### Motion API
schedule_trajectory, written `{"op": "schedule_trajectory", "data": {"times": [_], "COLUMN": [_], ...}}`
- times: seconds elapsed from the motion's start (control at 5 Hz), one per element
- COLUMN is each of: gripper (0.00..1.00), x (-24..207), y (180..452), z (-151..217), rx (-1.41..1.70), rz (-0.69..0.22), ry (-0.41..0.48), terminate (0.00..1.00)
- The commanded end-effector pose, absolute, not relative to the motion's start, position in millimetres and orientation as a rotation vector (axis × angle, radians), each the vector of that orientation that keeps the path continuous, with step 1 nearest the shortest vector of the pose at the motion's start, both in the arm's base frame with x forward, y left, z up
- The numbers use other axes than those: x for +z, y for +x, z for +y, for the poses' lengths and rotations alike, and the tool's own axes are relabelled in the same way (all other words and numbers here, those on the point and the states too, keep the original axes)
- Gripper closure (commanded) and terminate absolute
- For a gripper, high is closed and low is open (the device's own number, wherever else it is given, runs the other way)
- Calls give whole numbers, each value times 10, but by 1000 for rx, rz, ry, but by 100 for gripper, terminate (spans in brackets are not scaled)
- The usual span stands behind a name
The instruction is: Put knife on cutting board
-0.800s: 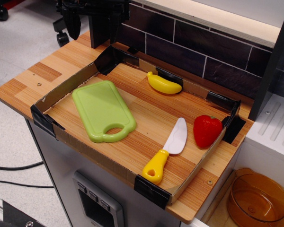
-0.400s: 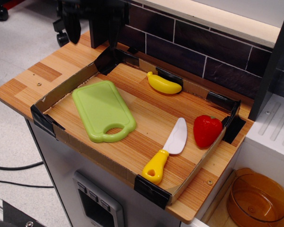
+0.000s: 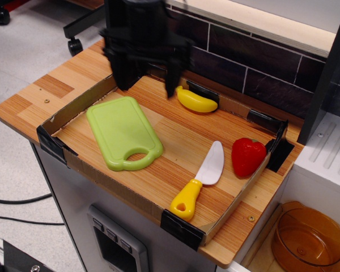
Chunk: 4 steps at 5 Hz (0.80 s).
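The knife [image 3: 201,178], with a white curved blade and a yellow handle, lies on the wooden tray floor at the front right, handle toward the front edge. The light-green cutting board [image 3: 123,132] lies flat at the left of the tray, its handle hole toward the front. My black gripper [image 3: 146,85] hangs open and empty over the back of the tray, above the board's far edge and left of the banana. It is blurred by motion. It is well apart from the knife.
A yellow toy banana [image 3: 196,100] lies at the back of the tray, close to my right finger. A red toy pepper [image 3: 248,156] sits beside the knife's blade. Low cardboard walls [image 3: 79,105] with black corner clips ring the tray. A dark tiled wall stands behind. An orange bowl [image 3: 306,238] sits lower right.
My gripper has swung from the back left corner rightward and down into view over the tray's back. The knife, board, banana and pepper have not moved.
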<state>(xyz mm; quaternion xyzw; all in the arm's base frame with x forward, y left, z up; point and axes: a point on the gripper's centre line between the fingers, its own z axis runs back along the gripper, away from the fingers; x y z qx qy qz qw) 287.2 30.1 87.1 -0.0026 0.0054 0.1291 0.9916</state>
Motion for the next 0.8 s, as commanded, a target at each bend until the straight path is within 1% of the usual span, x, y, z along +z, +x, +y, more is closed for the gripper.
{"op": "schedule_trajectory", "data": {"times": [0.0, 0.4, 0.6], "gripper": [0, 0, 0], "x": [852, 545, 384], "y": [2583, 2406, 2364], "z": [-74, -270, -321], "rx": [224, 140, 101], "rz": [25, 53, 15], "ry": [-68, -56, -23], "terminate": [0, 0, 0]}}
